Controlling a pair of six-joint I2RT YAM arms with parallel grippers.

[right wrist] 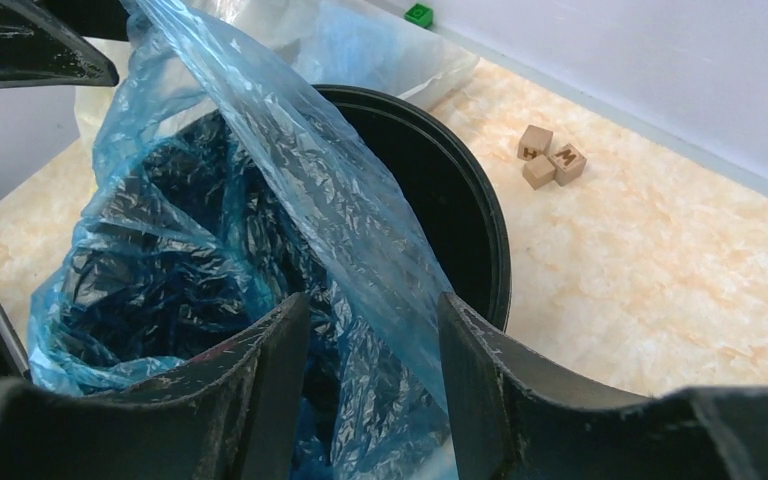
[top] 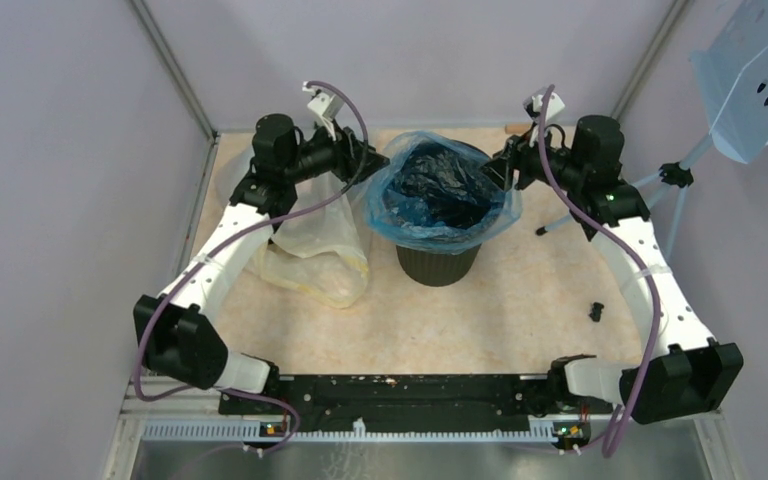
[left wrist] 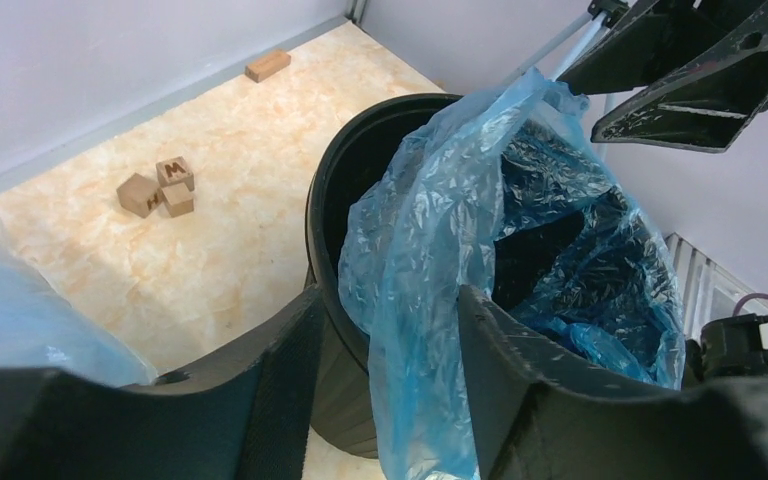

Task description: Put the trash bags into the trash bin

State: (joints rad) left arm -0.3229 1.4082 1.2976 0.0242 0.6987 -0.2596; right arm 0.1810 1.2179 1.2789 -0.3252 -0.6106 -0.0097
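Blue trash bag (top: 438, 188) sits inside the trash bin (top: 438, 262). The film is bunched and crumpled down in the cavity, and its mouth is spread over the rim and drapes outside on the near side. On the far side, part of the black rim shows bare in both wrist views. The bin stands upright on the worktop (top: 530, 300), mid-far, between the two arms. Left tool (left wrist: 388, 300) is at the bin's left rim with its fingers spread wide. A fold of blue film and the bin wall run through the gap (not pinched, as far as it shows). Right tool (right wrist: 372, 300) is at the right rim, likewise released, with a stretched sheet of the film passing between its fingers. A big clear yellowish bag (top: 310, 255) lies slumped on the worktop just left of the bin, under the left arm. Three small wooden letter blocks (left wrist: 160, 185) cluster beyond the bin, and a single wooden block (left wrist: 267, 65) sits near the back wall. A green cube (right wrist: 419, 14) is at the wall edge. A small black bit (top: 596, 311) lies near the right arm. A perforated pale-blue panel (top: 755, 80) stands on a stand at far right.
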